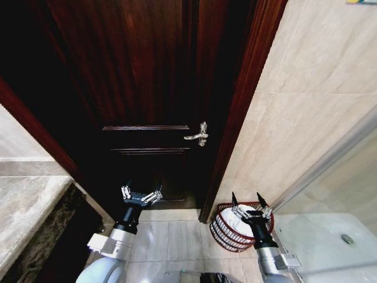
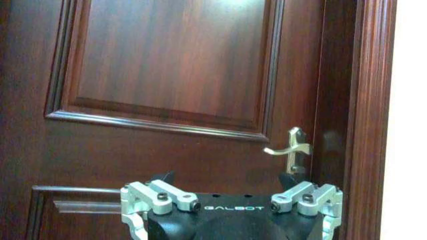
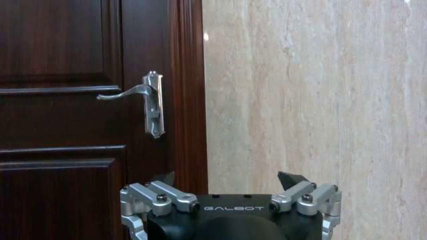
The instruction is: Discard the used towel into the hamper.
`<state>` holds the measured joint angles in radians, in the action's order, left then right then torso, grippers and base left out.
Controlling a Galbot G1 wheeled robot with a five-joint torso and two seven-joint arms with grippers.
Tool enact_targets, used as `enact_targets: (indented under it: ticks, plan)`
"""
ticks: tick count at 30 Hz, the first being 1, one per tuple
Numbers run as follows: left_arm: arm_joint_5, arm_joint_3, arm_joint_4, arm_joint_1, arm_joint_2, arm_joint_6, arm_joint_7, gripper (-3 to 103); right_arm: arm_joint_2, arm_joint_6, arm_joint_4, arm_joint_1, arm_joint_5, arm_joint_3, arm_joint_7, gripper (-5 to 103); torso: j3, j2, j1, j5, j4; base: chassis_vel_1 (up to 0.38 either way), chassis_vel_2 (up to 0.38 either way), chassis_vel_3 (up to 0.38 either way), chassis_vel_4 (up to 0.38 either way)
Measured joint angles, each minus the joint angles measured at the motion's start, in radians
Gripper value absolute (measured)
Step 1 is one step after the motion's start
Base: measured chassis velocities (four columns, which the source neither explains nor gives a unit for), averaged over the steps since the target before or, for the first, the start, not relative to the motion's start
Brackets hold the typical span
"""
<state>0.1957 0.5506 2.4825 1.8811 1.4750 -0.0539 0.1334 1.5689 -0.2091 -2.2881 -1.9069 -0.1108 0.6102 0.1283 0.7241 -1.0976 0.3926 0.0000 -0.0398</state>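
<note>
Both grippers are hanging open and empty: right gripper [image 1: 247,201] above the hamper [image 1: 222,231], where seemingly the towel [image 1: 237,215] is already lying; left gripper [image 1: 141,194] facing the door [image 1: 147,88].

A dark wooden panelled door [image 1: 147,88] stands shut, with a silver lever handle [image 1: 199,135] at its right edge. Beige stone-tiled wall [image 1: 306,106] adjoins the door frame [image 1: 241,112]. A marble countertop [image 1: 26,203] lies at left.
</note>
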Motion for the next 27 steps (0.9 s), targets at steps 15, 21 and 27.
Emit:
enact_targets:
  ticks: [15,21,27]
  plan:
    - [0.0,0.0,0.0,0.0,0.0,0.0,0.0,100,0.0,0.0,0.0,0.0,0.0,0.0,0.0,100,0.046,-0.082,0.037,0.0,0.0,0.0,0.0,0.0,0.0]
    - [0.0,0.0,0.0,0.0,0.0,0.0,0.0,100,0.0,0.0,0.0,0.0,0.0,0.0,0.0,100,0.065,-0.117,0.052,0.0,0.0,0.0,0.0,0.0,0.0]
    - [0.0,0.0,0.0,0.0,0.0,0.0,0.0,100,0.0,0.0,0.0,0.0,0.0,0.0,0.0,100,0.082,-0.15,0.068,0.0,0.0,0.0,0.0,0.0,0.0]
